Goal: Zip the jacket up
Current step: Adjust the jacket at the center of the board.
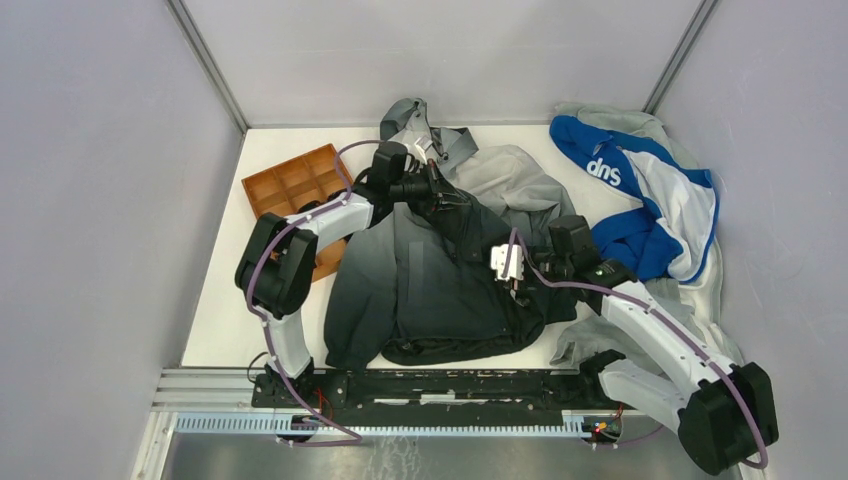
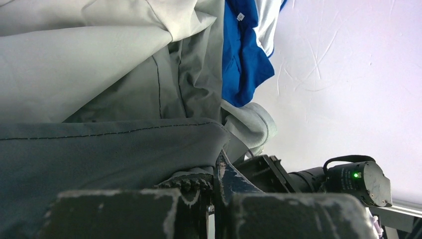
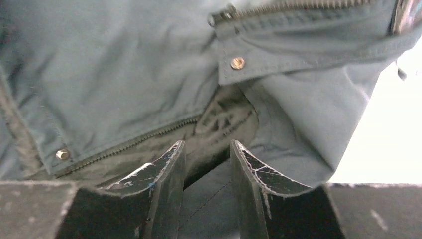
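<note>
On the jacket (image 1: 420, 285) the zipper (image 3: 144, 138) lies unjoined; the left gripper (image 1: 437, 193) jaws pinch its far end, the right gripper (image 3: 206, 147) jaws hover spread.

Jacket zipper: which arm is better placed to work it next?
Right. The right gripper is open with the zipper of the jacket just ahead; the left gripper is shut on the jacket's upper fabric.

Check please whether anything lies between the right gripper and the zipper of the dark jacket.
Nothing visible does. The right gripper stands open right at the jacket, and the zipper lies bare just ahead of it. Nothing covers the zipper there.
</note>
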You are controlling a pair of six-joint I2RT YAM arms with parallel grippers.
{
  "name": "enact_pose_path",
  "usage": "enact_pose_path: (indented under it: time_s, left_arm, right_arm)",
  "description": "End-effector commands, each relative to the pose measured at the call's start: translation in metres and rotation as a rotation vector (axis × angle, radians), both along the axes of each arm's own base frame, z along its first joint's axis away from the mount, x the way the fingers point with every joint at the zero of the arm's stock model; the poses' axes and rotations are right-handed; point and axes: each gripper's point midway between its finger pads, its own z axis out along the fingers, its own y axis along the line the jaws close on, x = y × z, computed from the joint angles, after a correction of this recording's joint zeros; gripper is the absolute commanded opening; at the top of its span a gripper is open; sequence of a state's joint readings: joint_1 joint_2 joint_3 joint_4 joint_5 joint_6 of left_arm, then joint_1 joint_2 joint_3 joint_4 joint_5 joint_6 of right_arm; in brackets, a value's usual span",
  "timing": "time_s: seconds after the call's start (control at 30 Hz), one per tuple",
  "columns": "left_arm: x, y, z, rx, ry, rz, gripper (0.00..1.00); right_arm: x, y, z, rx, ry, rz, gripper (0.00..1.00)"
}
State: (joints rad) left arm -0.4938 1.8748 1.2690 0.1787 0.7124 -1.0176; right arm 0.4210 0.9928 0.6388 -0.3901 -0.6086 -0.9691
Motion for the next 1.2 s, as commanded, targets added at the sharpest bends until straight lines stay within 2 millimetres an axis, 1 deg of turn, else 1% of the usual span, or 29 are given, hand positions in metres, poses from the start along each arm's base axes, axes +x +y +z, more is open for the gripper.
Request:
enact_pose_path:
  time_s: [0.0,0.17,0.27,0.37,0.47,0.57,0.67,0.73,0.8,0.83,0.9,0.97,1.07,1.13,1.17]
  left_arm:
    - [0.009,0.005,0.015,-0.004,-0.063,0.003,0.06]
    - [0.025,0.007,-0.003,0.043,-0.088,0.05,0.15]
    - [0.043,0.009,-0.01,0.086,-0.123,0.109,0.24]
    - [0.06,0.012,-0.018,0.128,-0.154,0.161,0.28]
    - [0.074,0.013,-0.021,0.154,-0.177,0.204,0.33]
    - [0.083,0.018,-0.017,0.175,-0.211,0.243,0.39]
    - [0.084,0.027,-0.009,0.226,-0.248,0.264,0.44]
    - [0.079,0.035,0.003,0.257,-0.289,0.271,0.48]
    - [0.068,0.045,0.024,0.269,-0.343,0.274,0.51]
    - [0.06,0.05,0.03,0.28,-0.363,0.271,0.54]
    - [0.043,0.06,0.038,0.293,-0.391,0.261,0.56]
    - [0.022,0.066,0.039,0.292,-0.394,0.244,0.58]
    - [-0.011,0.07,0.029,0.297,-0.376,0.219,0.59]
    - [-0.033,0.063,0.022,0.295,-0.414,0.193,0.59]
    - [-0.054,0.05,0.022,0.28,-0.504,0.166,0.59]
  right_arm:
    - [0.031,-0.033,-0.009,-0.112,-0.048,-0.232,0.42]
    - [0.045,-0.058,-0.013,-0.111,-0.049,-0.38,0.38]
    - [0.045,-0.067,-0.027,-0.123,0.024,-0.411,0.38]
    - [0.039,-0.064,-0.044,-0.12,0.153,-0.394,0.38]
    - [0.039,-0.061,-0.052,-0.092,0.256,-0.401,0.39]
    - [0.044,-0.06,-0.053,-0.072,0.318,-0.396,0.41]
    - [0.049,-0.059,-0.048,-0.046,0.349,-0.371,0.44]
    - [0.049,-0.054,-0.042,-0.028,0.368,-0.332,0.47]
    - [0.044,-0.049,-0.038,-0.015,0.403,-0.285,0.48]
    - [0.042,-0.046,-0.038,-0.008,0.425,-0.269,0.48]
    - [0.037,-0.042,-0.037,0.0,0.457,-0.239,0.48]
    - [0.034,-0.04,-0.036,0.007,0.466,-0.221,0.47]
    - [0.03,-0.039,-0.034,0.015,0.46,-0.199,0.48]
    - [0.028,-0.038,-0.03,0.021,0.449,-0.186,0.48]
    - [0.028,-0.037,-0.025,0.033,0.445,-0.186,0.49]
